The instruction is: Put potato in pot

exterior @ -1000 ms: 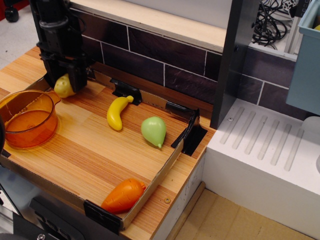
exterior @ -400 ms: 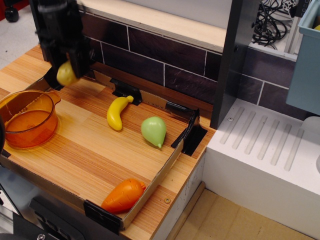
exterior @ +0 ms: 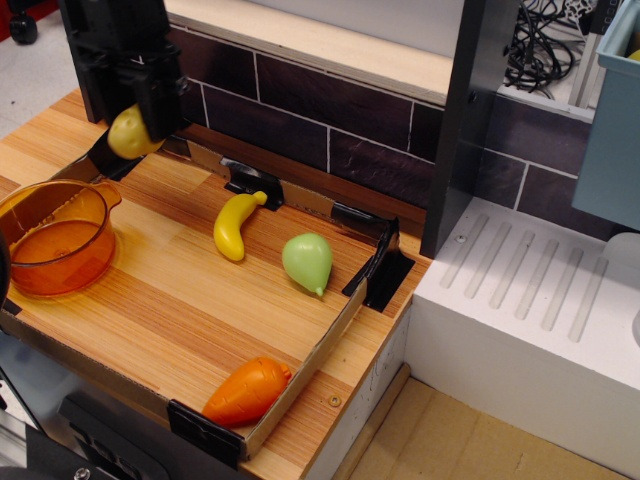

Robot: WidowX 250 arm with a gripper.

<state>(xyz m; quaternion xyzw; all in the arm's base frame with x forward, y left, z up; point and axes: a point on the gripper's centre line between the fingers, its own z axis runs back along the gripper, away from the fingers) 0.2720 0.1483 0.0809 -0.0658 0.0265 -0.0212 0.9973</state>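
observation.image, only view: gripper (exterior: 133,128) clamped on the potato (exterior: 128,133), black fingers either side of it. Since 1.0 s ago the potato has gone up — it was low near the desk (exterior: 190,300) surface beside the pot handle, now it hangs higher in front of the tray's black-taped back-left corner, clear of the wood. Little sideways travel, mostly lift. Means: pick is done, carry phase under way, drop not yet made.

Pot (exterior: 55,237), translucent orange, sits at 9 o'clock of the tray, roughly 7 o'clock from the potato, near but not under it. Pot looks empty; nothing visible through the walls. Judgement: gripper needs to shift toward 7 o'clock over the rim before release.

Other items unmoved: banana (exterior: 236,224) mid-tray, green pear (exterior: 307,262) at its 4 o'clock, carrot (exterior: 247,391) at tray's 6 o'clock edge. All apart from pot.
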